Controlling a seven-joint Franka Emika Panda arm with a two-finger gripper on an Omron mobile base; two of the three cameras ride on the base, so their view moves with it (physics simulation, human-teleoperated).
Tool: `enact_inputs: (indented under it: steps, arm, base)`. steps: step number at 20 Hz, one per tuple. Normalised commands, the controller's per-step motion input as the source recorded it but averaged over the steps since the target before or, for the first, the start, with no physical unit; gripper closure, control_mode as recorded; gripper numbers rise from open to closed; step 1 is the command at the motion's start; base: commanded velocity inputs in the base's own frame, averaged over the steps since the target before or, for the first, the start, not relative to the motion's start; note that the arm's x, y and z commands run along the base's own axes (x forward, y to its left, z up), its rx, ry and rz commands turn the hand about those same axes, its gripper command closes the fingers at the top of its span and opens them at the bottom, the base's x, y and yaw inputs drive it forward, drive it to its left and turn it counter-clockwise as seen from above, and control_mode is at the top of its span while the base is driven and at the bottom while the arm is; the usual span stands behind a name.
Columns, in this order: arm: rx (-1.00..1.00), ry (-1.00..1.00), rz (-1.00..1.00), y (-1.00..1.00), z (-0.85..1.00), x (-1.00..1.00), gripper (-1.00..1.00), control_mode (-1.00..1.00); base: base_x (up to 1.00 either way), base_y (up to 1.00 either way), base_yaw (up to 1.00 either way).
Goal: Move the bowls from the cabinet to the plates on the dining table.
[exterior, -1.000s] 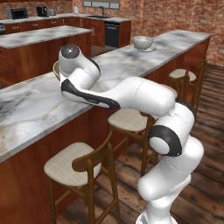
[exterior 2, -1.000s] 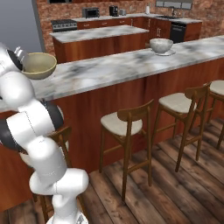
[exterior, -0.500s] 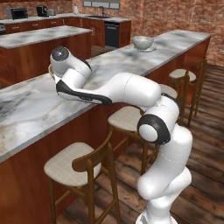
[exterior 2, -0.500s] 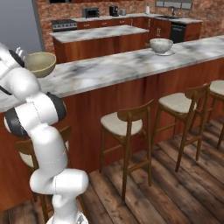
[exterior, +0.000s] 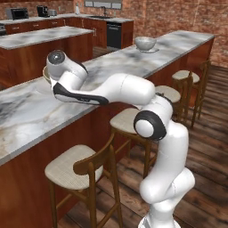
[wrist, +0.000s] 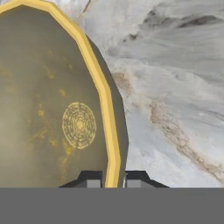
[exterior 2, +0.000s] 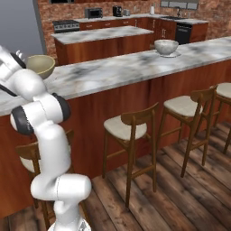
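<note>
Between the claw [wrist: 111,183] tips sits the tan bowl's [wrist: 52,109] rim.

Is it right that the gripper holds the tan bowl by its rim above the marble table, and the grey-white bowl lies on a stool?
Not quite. The grey-white bowl sits on a plate on the dining table, not on a stool; the right base view shows it. The rest holds: the gripper is closed on the rim of the tan bowl above the marble.

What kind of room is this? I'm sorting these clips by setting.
A home kitchen with a breakfast bar, it seems: a long marble counter lined with wooden stools, a stove and microwave against the brick back wall, and a dishwasher under the far worktop.
</note>
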Motion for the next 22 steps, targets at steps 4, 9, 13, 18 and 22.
enact_inputs:
  steps: [4,9,13,18,22]
  arm:
    - [-0.08,0.00,0.20,0.00,-0.08,0.38,1.00,-1.00]
    - [-0.09,0.00,0.20,0.00,-0.12,0.42,1.00,-1.00]
    - [-0.08,0.00,0.20,0.00,-0.04,0.47,1.00,-1.00]
    - [-0.06,0.00,0.18,-0.02,0.00,0.49,1.00,-1.00]
    - [-0.05,0.00,0.17,-0.10,0.00,0.60,1.00,-1.00]
  base:
    - [0.00,0.00,0.00]
    - [0.00,0.00,0.00]
    - [0.00,0.00,0.00]
    - [0.00,0.00,0.00]
    - [0.00,0.00,0.00]
